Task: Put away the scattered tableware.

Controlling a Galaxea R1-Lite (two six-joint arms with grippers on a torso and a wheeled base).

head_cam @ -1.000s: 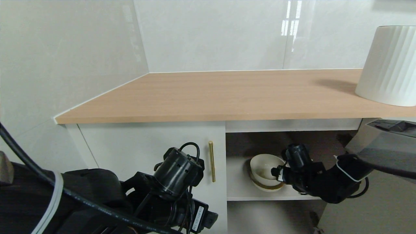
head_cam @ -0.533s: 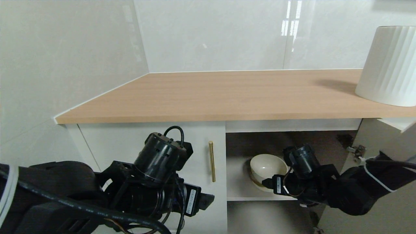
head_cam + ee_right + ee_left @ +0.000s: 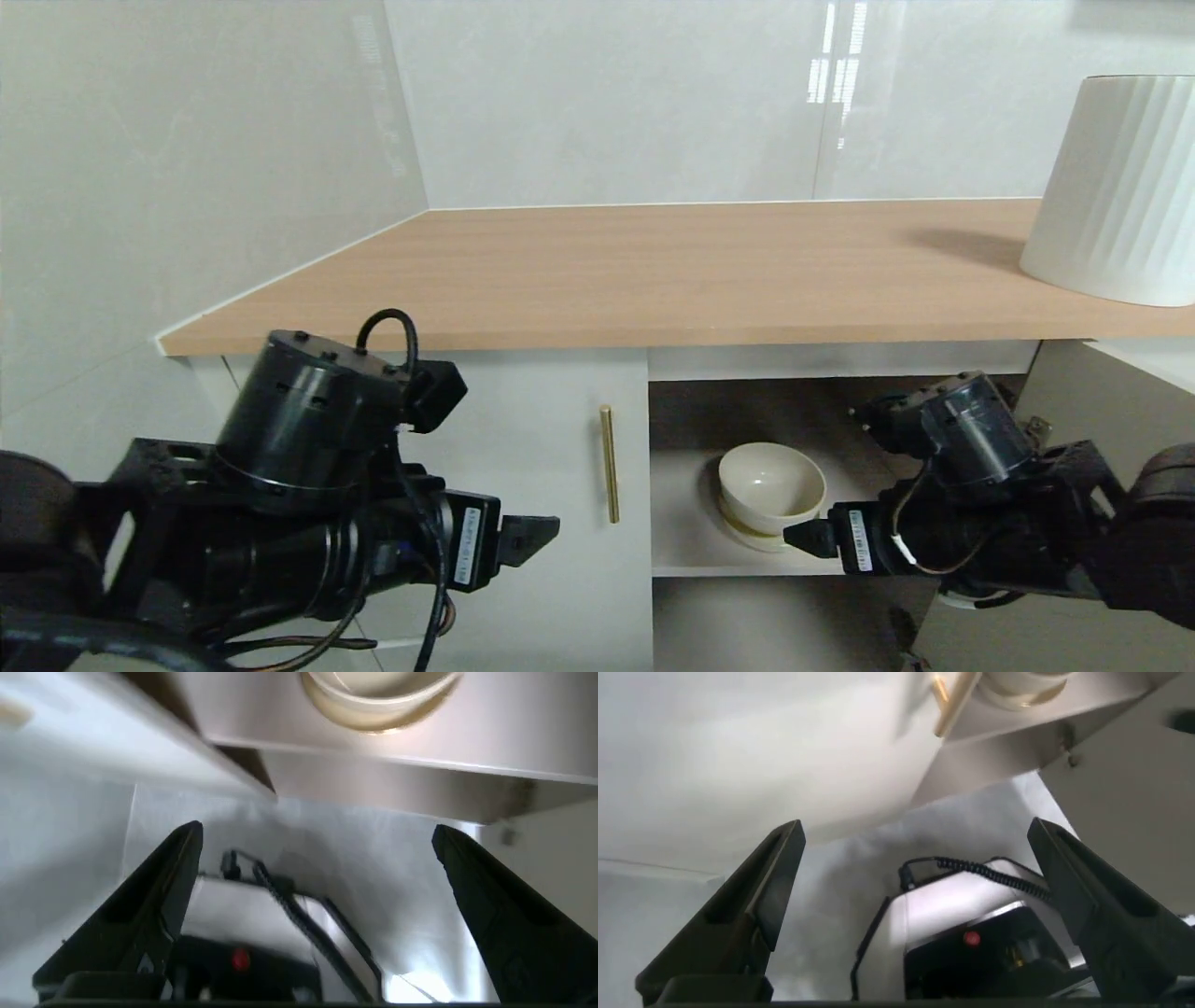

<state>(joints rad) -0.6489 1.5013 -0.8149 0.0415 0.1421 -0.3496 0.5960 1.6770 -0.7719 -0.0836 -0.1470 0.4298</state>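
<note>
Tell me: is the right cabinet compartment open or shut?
Open: its shelf is exposed, with the bowl standing upright inside.

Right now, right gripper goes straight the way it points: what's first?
Likely the plate under the bowl on the cabinet shelf, just ahead of the open right gripper. Depth unclear; it might pass in front.

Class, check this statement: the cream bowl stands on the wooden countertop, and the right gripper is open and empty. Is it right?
No. The bowl stands on the shelf beneath the countertop, as the head view shows. The right gripper is open and empty.
</note>
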